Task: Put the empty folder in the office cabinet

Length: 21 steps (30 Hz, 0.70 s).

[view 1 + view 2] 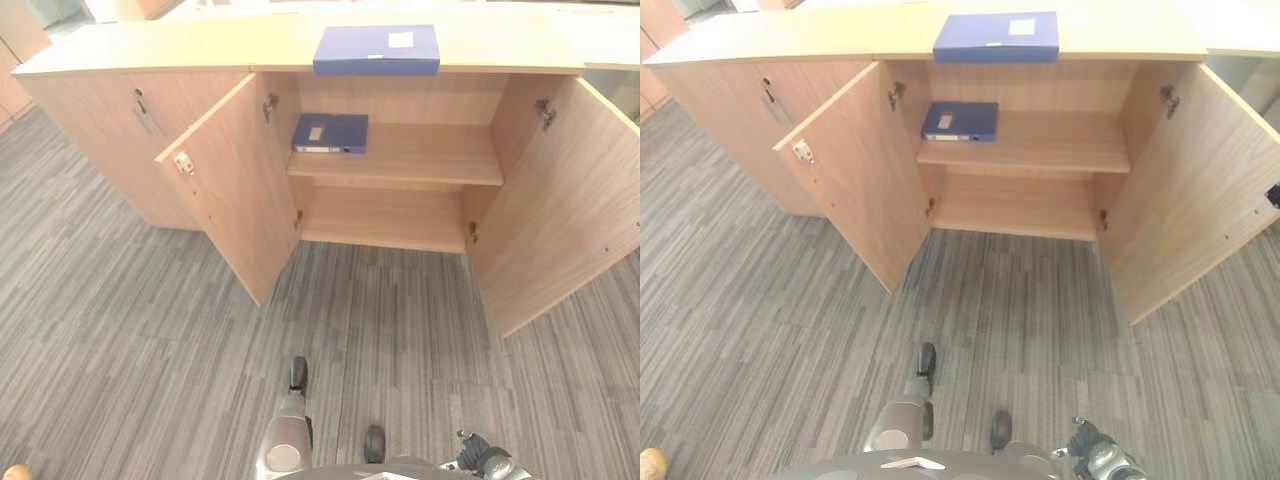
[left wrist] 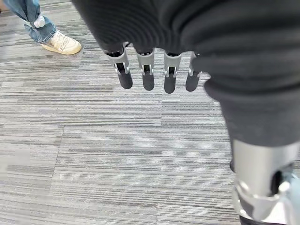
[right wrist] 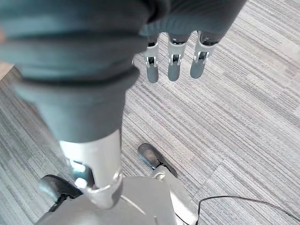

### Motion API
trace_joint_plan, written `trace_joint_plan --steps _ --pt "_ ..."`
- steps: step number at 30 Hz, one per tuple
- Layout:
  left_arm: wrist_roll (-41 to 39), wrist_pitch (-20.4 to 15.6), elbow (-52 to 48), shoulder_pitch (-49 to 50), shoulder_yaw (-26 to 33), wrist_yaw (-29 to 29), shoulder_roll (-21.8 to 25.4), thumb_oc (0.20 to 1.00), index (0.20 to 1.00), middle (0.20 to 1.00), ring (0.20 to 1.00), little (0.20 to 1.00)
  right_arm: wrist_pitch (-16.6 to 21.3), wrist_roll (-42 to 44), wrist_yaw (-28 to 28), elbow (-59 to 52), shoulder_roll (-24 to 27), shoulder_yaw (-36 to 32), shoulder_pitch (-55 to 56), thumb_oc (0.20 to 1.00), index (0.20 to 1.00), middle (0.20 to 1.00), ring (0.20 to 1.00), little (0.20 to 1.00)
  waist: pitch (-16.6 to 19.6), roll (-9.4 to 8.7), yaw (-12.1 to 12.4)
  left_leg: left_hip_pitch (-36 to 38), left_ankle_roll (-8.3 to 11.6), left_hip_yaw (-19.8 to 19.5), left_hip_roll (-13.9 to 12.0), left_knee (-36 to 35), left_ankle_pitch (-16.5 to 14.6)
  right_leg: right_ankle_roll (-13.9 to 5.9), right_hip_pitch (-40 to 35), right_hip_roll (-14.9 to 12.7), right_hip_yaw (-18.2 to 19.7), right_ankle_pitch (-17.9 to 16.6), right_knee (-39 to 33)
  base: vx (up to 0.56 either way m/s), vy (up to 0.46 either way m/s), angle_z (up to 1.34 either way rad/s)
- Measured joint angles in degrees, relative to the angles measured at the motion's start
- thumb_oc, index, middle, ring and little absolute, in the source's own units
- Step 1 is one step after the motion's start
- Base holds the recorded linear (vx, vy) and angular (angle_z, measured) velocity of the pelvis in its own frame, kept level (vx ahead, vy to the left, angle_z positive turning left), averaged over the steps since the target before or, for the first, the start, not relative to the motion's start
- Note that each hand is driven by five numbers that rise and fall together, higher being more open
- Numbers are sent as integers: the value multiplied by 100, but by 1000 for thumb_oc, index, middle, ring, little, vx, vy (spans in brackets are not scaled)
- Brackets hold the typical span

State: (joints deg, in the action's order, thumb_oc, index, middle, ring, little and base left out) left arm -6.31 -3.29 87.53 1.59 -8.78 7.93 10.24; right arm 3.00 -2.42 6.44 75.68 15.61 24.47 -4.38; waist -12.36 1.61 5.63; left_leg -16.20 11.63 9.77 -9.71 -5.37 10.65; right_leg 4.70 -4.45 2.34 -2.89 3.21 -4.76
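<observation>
A blue box folder (image 1: 377,50) with a white label lies flat on top of the low wooden office cabinet (image 1: 150,45). A second, darker blue folder (image 1: 330,132) lies at the left end of the cabinet's upper shelf (image 1: 430,160). Both cabinet doors stand wide open. My left hand (image 2: 148,75) hangs over the carpet with straight fingers and holds nothing. My right hand (image 3: 173,65) also hangs over the carpet, fingers straight and empty. Both hands are well short of the cabinet.
The left door (image 1: 235,180) and the right door (image 1: 570,200) swing out over the grey striped carpet and flank the opening. The lower shelf (image 1: 385,220) is bare. A closed cabinet section (image 1: 120,130) stands to the left. A person's shoe (image 2: 61,43) is nearby.
</observation>
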Motion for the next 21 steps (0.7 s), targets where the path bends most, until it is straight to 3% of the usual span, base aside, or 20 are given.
trace_joint_plan --steps 2,3,5,8,9,10,11,13,14,16,17,18,20,21 --pt "4 9 -54 146 32 2 4 1000 1000 1000 1000 1000 43 62 -24 130 2 -34 64 1000 1000 1000 1000 1000 56 -8 139 119 -8 232 -133 6 -4 -100 -70 -2 342 -64 49 380 211 -36" --pt "4 9 -54 146 32 2 4 1000 1000 1000 1000 1000 43 62 -24 130 2 -34 64 1000 1000 1000 1000 1000 56 -8 139 119 -8 232 -133 6 -4 -100 -70 -2 342 -64 49 296 163 -45" --pt "58 35 -97 275 263 -1 18 1000 1000 1000 1000 1000 80 75 -26 108 -9 -50 52 1000 1000 1000 1000 1000 150 -61 362 317 -122 79 -220 69 -78 -208 43 -57 755 -21 242 415 222 -99" --pt "110 41 -91 235 430 -2 29 1000 1000 1000 1000 1000 86 74 -25 98 3 1 113 1000 1000 1000 1000 1000 382 -110 375 438 -212 100 -156 29 -130 -240 -10 -245 1016 43 57 394 207 -63" --pt "115 32 -34 114 438 -14 82 1000 1000 1000 1000 1000 78 72 -15 87 -7 63 228 1000 1000 1000 1000 1000 533 -226 340 664 -523 336 85 185 -65 -399 -207 -627 1000 231 1 284 215 -33" --pt "116 14 -123 115 372 -25 226 1000 1000 1000 1000 1000 88 71 20 68 -124 127 322 1000 1000 1000 1000 1000 680 -432 346 756 -877 574 370 358 -279 -524 -262 -965 901 475 301 355 287 -32" --pt "119 -47 -280 53 298 -31 388 1000 1000 1000 1000 1000 102 71 60 -9 -212 206 330 1000 1000 1000 1000 1000 764 -568 238 904 -1008 578 514 391 -463 -699 -198 -997 813 403 981 301 290 -20" --pt "114 -128 -531 -52 -17 -58 718 1000 1000 1000 1000 1000 144 67 58 -280 -234 365 189 1000 1000 1000 1000 1000 838 -571 88 1102 -1216 714 652 260 -597 -1149 591 -1090 681 335 2978 139 187 -14" --pt "112 -146 -579 -154 -43 -62 800 1000 1000 1000 1000 1000 179 65 45 -395 -216 384 122 1000 1000 1000 1000 1000 842 -568 28 1177 -1346 720 733 276 -636 -1388 928 -1147 743 189 3601 177 257 -1" --pt "107 -168 -657 -215 -55 -71 837 1000 1000 1000 1000 1000 203 62 43 -437 -237 393 53 1000 1000 1000 1000 1000 842 -568 -22 1191 -1393 766 813 306 -644 -1462 1159 -1197 818 159 3987 222 230 5" --pt "60 -153 -830 -276 -454 -92 780 1000 1000 1000 1000 1000 175 -107 -32 -579 -174 394 -199 1000 1000 1000 1000 1000 630 -236 -52 1572 -1627 784 900 201 -820 -1608 1852 -1453 449 -1616 5301 189 105 -1" --pt "46 -170 -897 -245 -446 -101 707 1000 1000 1000 1000 1000 214 -120 -92 -754 -112 387 -183 1000 1000 1000 1000 1000 668 -37 -157 1715 -1765 768 884 196 -1033 -1553 2076 -1510 277 -1260 5299 397 72 -12" --pt "41 -158 -901 -205 -430 -110 653 1000 1000 1000 1000 1000 247 -325 -156 -1032 -5 421 -205 1000 1000 1000 1000 1000 593 164 -286 2000 -1647 773 951 88 -1064 -1385 2213 -1805 -295 -489 4323 300 -118 4" --pt "41 -158 -901 -205 -430 -110 653 1000 1000 1000 1000 1000 247 -325 -156 -1032 -5 421 -205 1000 1000 1000 1000 1000 593 164 -286 2000 -1647 773 951 88 -1064 -1385 2213 -1805 -295 -489 4323 112 -84 1"
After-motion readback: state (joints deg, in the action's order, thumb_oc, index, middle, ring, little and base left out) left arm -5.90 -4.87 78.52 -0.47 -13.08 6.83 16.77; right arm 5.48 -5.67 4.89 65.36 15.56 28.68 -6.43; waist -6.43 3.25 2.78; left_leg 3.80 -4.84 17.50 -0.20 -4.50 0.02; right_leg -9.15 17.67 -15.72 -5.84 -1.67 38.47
